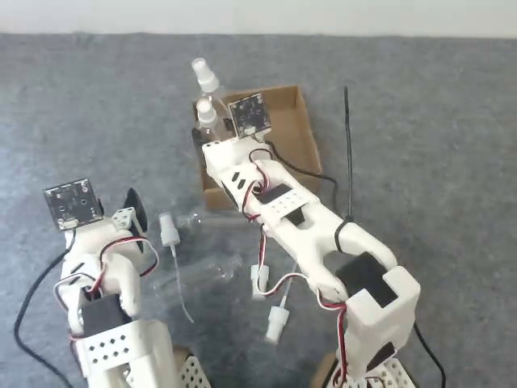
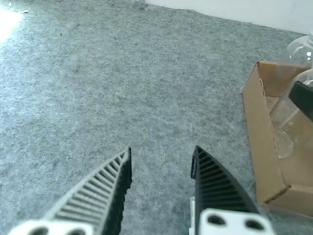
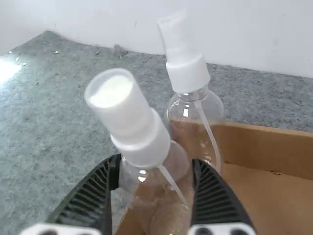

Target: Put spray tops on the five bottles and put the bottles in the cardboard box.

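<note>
1. Nearest the arm bases, a loose white plastic spray top [image 1: 277, 322] and a second loose spray top [image 1: 258, 279] lie on the grey felt-covered table [image 1: 81, 105], just beside the right arm.
2. A little farther out, an uncapped clear plastic bottle [image 1: 202, 271] lies on its side. Beyond it lie a third loose spray top [image 1: 168, 231], dip tube trailing, and another bare clear bottle [image 1: 206, 218].
3. The left pincer [image 2: 161, 152] hangs over bare table, its jaws about half open and holding nothing.
4. The right pincer [image 3: 156, 161] is closed about the body of a tilted, clear capped bottle [image 3: 132, 125] at a corner of the shallow brown cardboard box [image 1: 291, 133].
5. Just behind it, a second capped clear bottle [image 3: 188, 73] stands upright, apparently inside the box.
6. By my judgement, two of the five bottles are capped and at the box. Two bare bottles and three tops wait, and I cannot find the fifth bottle.
7. Most of the box floor lies open beside the two bottles. The held bottle is close to the standing one and to the box wall, so setting it down could knock either. There is broad open table around the left arm.
</note>
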